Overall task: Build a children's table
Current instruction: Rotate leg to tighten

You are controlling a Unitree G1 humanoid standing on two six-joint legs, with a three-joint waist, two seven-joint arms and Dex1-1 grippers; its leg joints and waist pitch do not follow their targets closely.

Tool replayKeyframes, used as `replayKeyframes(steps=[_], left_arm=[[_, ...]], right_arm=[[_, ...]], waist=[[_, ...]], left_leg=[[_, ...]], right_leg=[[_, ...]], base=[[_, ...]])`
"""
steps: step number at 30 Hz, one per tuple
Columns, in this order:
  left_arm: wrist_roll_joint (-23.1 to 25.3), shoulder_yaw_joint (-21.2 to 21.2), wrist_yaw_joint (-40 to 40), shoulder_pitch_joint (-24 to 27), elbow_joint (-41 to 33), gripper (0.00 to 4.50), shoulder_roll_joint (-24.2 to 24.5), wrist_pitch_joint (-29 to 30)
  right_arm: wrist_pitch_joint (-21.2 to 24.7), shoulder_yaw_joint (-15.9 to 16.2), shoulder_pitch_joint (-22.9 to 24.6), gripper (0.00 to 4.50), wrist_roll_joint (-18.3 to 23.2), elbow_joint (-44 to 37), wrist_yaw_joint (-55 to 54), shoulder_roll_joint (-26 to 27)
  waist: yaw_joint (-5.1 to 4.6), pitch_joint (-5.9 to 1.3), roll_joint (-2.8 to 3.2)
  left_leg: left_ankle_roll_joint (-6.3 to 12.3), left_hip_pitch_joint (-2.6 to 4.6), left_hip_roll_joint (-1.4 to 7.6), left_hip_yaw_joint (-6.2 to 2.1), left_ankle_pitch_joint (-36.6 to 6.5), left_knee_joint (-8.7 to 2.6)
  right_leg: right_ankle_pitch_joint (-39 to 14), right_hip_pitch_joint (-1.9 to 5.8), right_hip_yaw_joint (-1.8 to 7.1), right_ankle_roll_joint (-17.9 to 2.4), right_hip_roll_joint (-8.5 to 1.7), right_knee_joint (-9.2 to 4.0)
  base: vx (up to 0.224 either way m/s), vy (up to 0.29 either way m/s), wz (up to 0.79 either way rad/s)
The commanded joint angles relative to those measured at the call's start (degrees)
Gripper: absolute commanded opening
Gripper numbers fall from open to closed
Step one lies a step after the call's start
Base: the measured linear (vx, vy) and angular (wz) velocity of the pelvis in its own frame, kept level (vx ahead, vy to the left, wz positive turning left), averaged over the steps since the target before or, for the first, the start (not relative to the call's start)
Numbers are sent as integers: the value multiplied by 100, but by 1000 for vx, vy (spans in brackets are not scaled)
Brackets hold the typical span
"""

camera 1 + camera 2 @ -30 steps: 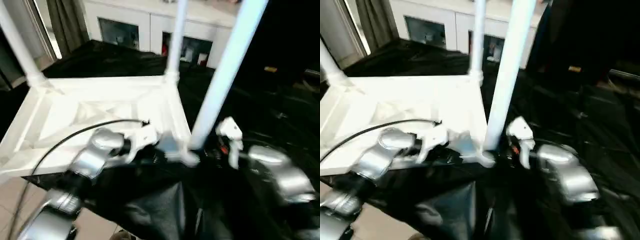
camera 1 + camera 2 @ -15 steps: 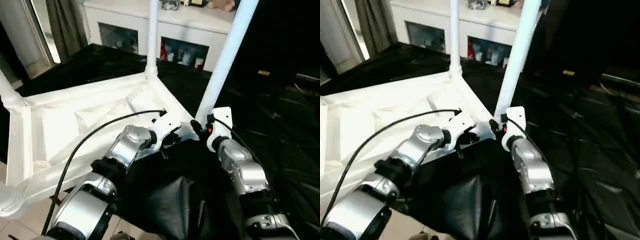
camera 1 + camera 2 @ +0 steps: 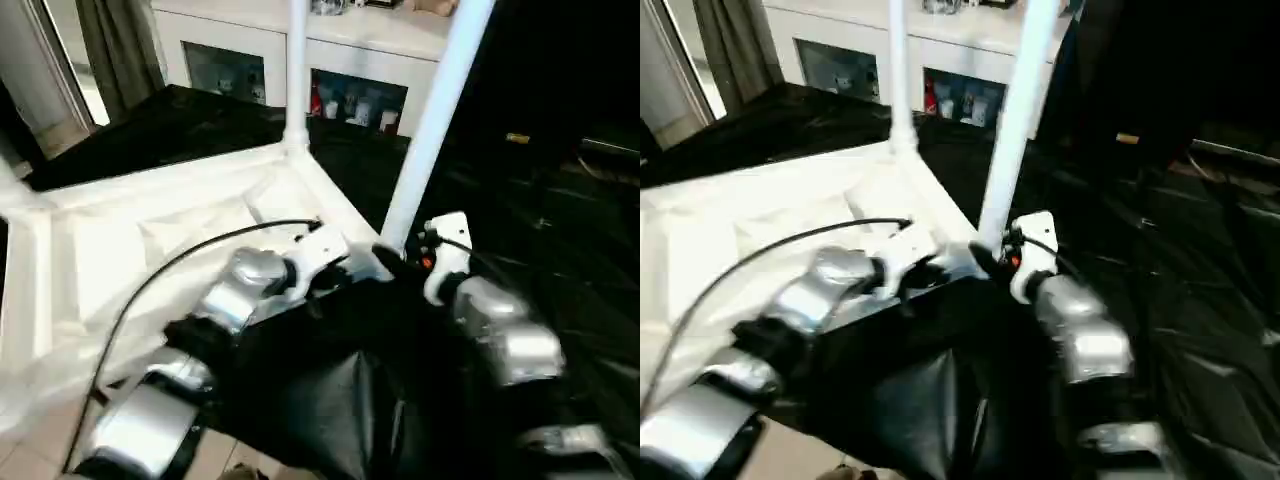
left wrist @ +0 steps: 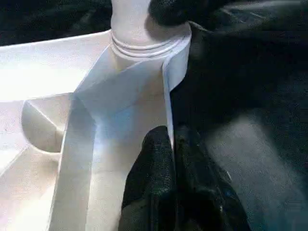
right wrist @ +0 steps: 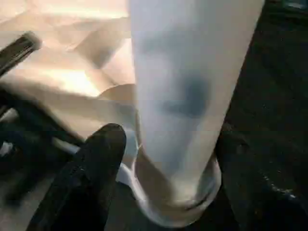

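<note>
Across the centre and left of the frame, on black sheeting (image 3: 560,230): one white tabletop (image 3: 120,250), ribbed underside up, with at least three white legs upright in its corner sockets, far leg (image 3: 297,70) at top centre, near leg (image 3: 430,120) right of centre, another at the left edge. Left claw (image 4: 173,159) pinched shut on the tabletop's thin edge wall beside the near socket. Right claw (image 5: 168,154) partly open, one black finger (image 5: 89,173) on each side of the near leg's base; contact not discernible.

black sheeting (image 3: 560,220): covers work surface | white glass-door cabinet (image 3: 350,60): behind | curtain (image 3: 115,45): far left
</note>
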Motion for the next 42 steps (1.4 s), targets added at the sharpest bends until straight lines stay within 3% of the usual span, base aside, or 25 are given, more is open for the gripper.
replayKeyframes(steps=[1, 4, 7, 9, 13, 18, 21, 26, 32, 37, 40, 42], left_arm=[[-223, -97, -317, 101, -127, 0, -82, -210], [-434, -116, -877, 257, -476, 0, 168, -211], [-642, -107, -1293, 413, -863, 0, 367, -46], [-700, -103, -1449, 491, -1028, 0, 472, 10], [-740, -52, -1654, 607, -1215, 0, 625, 86], [-770, -46, -1711, 687, -1361, 0, 679, 176], [-800, -59, -1731, 732, -1477, 0, 688, 264], [-816, -69, -1747, 749, -1550, 0, 668, 348], [-815, -88, -1783, 801, -1629, 0, 687, 426], [-821, -91, -1734, 850, -1677, 0, 694, 492], [-428, 13, -699, 650, -1174, 0, 400, 546], [-313, 139, -75, 485, -850, 0, 156, 616]], right_arm=[[81, 149, 55, 313, 41, -188, 311, -3], [111, 294, 199, 313, 137, -458, 921, -388], [196, 410, 278, 313, 280, -622, 1411, -689], [223, 485, 324, 313, 325, -705, 1690, -866], [275, 526, 385, 313, 329, -834, 2022, -1052], [330, 501, 361, 287, 393, -828, 2076, -1052], [366, 517, 368, 248, 438, -846, 2093, -1054], [380, 479, 400, 226, 446, -848, 2152, -1045], [417, 483, 420, 217, 500, -891, 2189, -1074], [392, 455, 460, 216, 489, -834, 2118, -1025], [302, 202, 343, 215, 252, -362, 1126, -611], [278, 48, 264, 215, 103, -90, 413, -319]], waist=[[50, -337, -89], [117, -357, -68], [152, -376, -65], [190, -374, -49], [208, -353, -54], [193, -308, -41], [182, -312, -51], [172, -319, -53], [172, -307, -55], [165, -319, -55], [131, -308, -61], [101, -313, -60]], left_leg=[[335, 49, 360, -170, -1576, -380], [413, 86, 370, -122, -1375, -331], [553, 4, 375, -125, -949, -299], [634, 28, 377, -110, -889, -267], [597, 7, 377, -114, -1019, -278], [287, 35, 388, -140, -1508, -338], [255, 22, 387, -149, -1507, -346], [322, 10, 374, -139, -1324, -328], [304, 17, 377, -142, -1419, -336], [307, 11, 378, -144, -1366, -335], [265, 17, 363, -134, -1425, -335], [95, 24, 349, -165, -1568, -354]], right_leg=[[-1969, 222, 333, -918, -401, -392], [-1489, 186, 348, -1200, -376, -307], [-819, 251, 332, -1369, -353, -190], [-606, 227, 331, -1494, -326, -148], [-884, 223, 331, -1430, -340, -176], [-1868, 185, 351, -1131, -360, -289], [-1813, 193, 351, -1101, -353, -279], [-1462, 197, 351, -1169, -336, -241], [-1684, 196, 352, -1141, -348, -272], [-1560, 200, 350, -1153, -341, -255], [-1667, 168, 352, -1157, -336, -291], [-2129, 192, 337, -1014, -362, -329]], base=[[0, 0, 0], [56, -37, 8], [62, -16, 2], [0, 0, 0], [0, 0, 0], [0, 0, 0], [0, 0, 0], [0, 0, 0], [0, 0, 0], [0, 0, 0], [0, 0, 0], [0, 0, 0]])
